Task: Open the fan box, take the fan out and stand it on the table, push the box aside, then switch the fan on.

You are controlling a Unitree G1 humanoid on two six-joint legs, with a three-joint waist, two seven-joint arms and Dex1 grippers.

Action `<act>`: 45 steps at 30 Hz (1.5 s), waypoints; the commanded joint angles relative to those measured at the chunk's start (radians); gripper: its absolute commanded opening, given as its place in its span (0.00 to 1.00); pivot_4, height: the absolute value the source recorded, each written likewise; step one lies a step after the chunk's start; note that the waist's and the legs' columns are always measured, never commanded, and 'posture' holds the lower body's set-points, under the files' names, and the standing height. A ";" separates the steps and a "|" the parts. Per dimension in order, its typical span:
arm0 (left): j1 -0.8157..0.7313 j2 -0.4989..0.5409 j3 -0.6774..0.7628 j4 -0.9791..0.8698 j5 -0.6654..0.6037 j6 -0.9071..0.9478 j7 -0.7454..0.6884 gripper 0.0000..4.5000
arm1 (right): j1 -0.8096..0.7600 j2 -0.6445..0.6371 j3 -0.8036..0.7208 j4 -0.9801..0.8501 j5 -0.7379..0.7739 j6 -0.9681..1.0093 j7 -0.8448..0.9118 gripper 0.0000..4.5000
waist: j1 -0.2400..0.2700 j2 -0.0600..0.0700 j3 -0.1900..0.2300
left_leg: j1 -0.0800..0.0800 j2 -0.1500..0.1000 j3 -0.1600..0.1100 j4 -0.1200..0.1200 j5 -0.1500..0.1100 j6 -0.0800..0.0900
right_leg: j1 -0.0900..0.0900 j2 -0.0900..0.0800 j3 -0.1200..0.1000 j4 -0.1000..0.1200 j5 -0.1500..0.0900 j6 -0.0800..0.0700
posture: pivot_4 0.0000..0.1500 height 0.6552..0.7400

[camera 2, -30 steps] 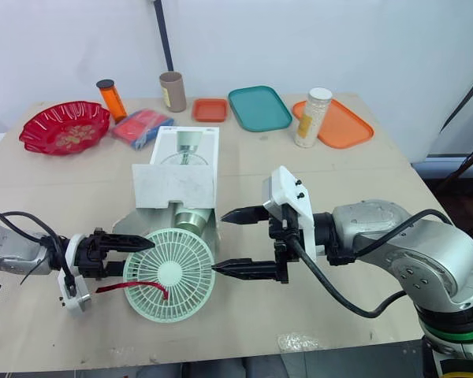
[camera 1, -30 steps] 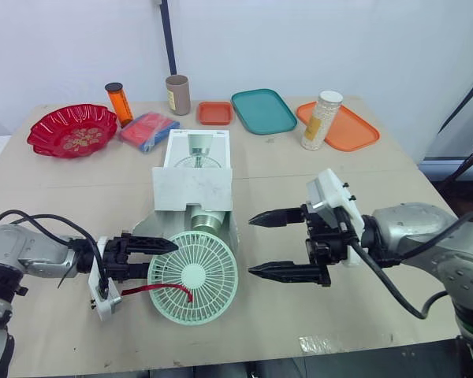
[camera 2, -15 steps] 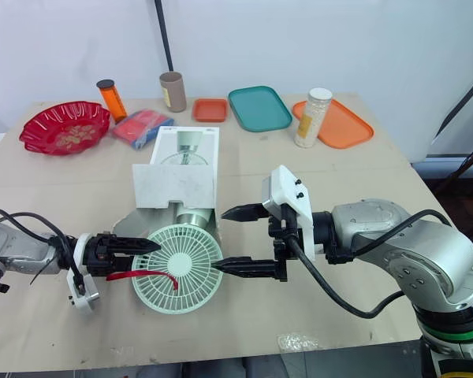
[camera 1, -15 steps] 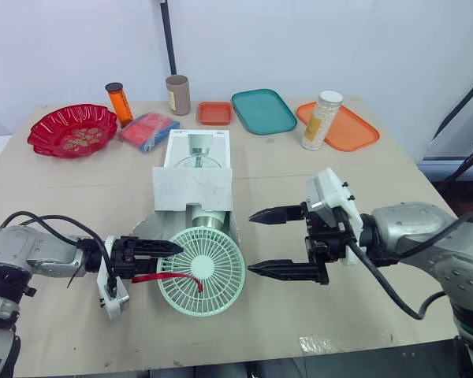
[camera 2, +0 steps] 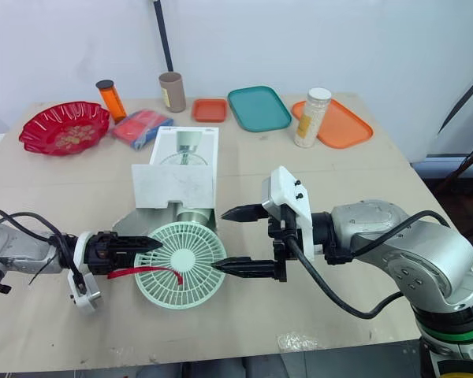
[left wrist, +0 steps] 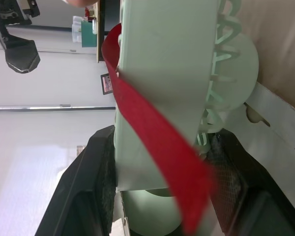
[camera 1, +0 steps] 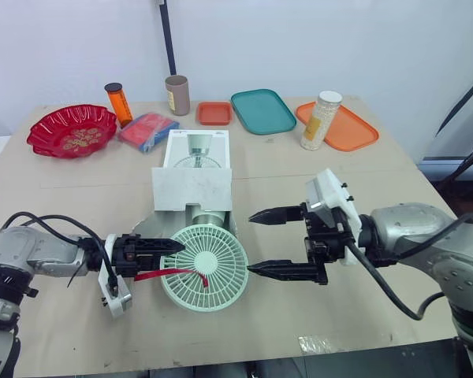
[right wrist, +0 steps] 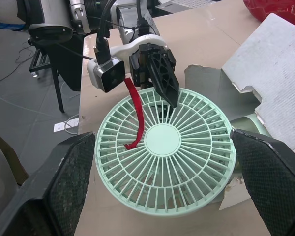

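The fan is tilted with its grille towards the robot at the mouth of the fan box, w/ its base end inside the open flaps (a red ribbon trails across the grille). L gripper pinches the fan's rim on the robot's left side. R gripper hangs just beside the opposite rim, fingers spread wide. A red bowl and teal tray sit well apart, towards the far edge.
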 commanded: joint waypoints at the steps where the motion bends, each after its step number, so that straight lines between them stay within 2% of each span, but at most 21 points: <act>1: 0.017 0.028 0.009 -0.007 -0.075 0.009 -0.017 0.44 | -0.007 0.005 -0.006 -0.013 -0.002 -0.020 0.009 1.00 | 0.000 0.000 0.000 | 0.000 0.000 0.000 0.000 0.000 0.000 | 0.000 0.000 0.000 0.000 0.000 0.000 | 1.00 1.00; 14: 0.045 0.101 -0.061 -0.050 -0.452 0.099 -0.199 0.44 | -0.061 0.036 -0.024 0.056 -0.015 -0.016 -0.012 1.00 | 0.000 0.000 0.000 | 0.000 0.000 0.000 0.000 0.000 0.000 | 0.000 0.000 0.000 0.000 0.000 0.000 | 1.00 1.00; 23: 0.106 0.128 -0.083 -0.106 -0.617 0.144 -0.334 0.44 | -0.116 0.029 -0.073 0.083 0.018 0.000 -0.032 1.00 | -0.001 0.000 0.000 | 0.000 0.000 0.000 0.000 0.000 0.000 | -0.001 0.000 0.000 0.000 0.000 0.000 | 1.00 1.00; 33: 0.217 0.266 -0.094 -0.299 -0.958 0.279 -0.500 0.44 | -0.136 -0.030 -0.122 0.143 0.000 -0.010 0.008 1.00 | -0.004 0.001 0.000 | 0.000 0.001 0.000 0.000 0.000 0.000 | -0.001 0.000 0.000 0.001 0.000 0.000 | 1.00 1.00; 40: 0.337 0.350 -0.043 -0.484 -1.219 0.468 -0.617 0.44 | -0.142 -0.024 -0.131 0.155 0.002 -0.013 -0.001 1.00 | -0.010 0.001 0.001 | -0.001 0.001 0.001 0.000 -0.001 0.001 | -0.002 0.001 0.001 0.000 0.000 0.000 | 1.00 1.00; 45: 0.404 0.355 0.032 -0.562 -1.310 0.566 -0.705 0.44 | -0.154 -0.017 -0.123 0.174 -0.012 -0.022 0.000 1.00 | -0.010 0.001 0.001 | -0.001 0.001 0.001 0.000 -0.001 0.001 | -0.002 0.001 0.002 0.000 0.000 0.000 | 1.00 1.00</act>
